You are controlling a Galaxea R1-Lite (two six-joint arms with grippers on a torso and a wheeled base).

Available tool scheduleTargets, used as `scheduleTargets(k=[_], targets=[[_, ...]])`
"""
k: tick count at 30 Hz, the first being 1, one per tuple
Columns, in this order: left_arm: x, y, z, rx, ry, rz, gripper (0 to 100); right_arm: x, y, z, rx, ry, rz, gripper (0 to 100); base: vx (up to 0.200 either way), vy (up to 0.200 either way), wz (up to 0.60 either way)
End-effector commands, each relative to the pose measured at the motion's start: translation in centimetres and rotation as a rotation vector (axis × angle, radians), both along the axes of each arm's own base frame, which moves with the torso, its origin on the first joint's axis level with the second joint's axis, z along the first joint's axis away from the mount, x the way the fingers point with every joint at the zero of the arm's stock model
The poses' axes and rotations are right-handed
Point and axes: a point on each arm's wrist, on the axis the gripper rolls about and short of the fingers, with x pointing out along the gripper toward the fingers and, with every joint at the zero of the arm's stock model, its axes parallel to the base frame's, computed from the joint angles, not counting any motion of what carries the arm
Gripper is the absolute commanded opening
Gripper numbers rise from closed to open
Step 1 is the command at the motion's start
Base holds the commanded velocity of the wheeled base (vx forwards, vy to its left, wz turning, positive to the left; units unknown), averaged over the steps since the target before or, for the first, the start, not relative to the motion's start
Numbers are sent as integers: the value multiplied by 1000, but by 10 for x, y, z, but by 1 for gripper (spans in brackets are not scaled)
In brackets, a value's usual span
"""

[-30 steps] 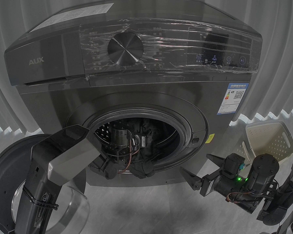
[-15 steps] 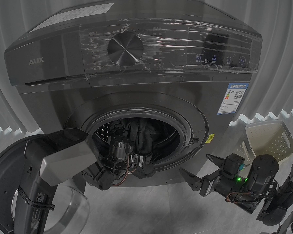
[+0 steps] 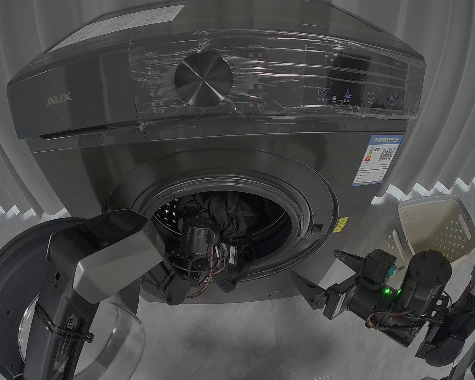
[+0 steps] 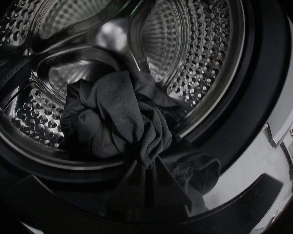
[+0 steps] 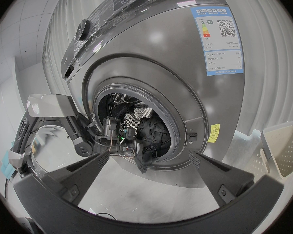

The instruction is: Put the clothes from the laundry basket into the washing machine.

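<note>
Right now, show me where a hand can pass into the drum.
Free: the upper drum above the dark clothes, and the floor between washer and right hand. Crowded: the opening's lower lip, where the left hand holds the clothes.

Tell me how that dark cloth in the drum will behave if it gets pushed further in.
Probably floppy: the cloth lies crumpled in folds and bunches to a point at the left tool. Likely light, as its weave looks thin. A fold drapes over the seal, so a push may crumple it rather than slide it.
</note>
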Motion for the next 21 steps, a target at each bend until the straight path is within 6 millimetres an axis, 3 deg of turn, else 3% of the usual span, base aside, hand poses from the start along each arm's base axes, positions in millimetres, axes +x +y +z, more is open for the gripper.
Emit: scheduleTargets(k=[1,6,17,18,21], targets=[[20,-4,24,-58,-105,46,0,0,0,0,-1,1,0,100,0,0,0],[32,-5,36,-98,-169,92,0,0,0,0,-1,1,0,100,0,0,0],[37,-6,28,-99,-174,96,0,0,0,-2,-6,6,0,100,0,0,0],[35,-5,26,-97,-168,97,100,0,0,-2,-6,6,0,100,0,0,0],[35,-5,28,-104,-173,96,100,0,0,-2,-6,6,0,100,0,0,0]])
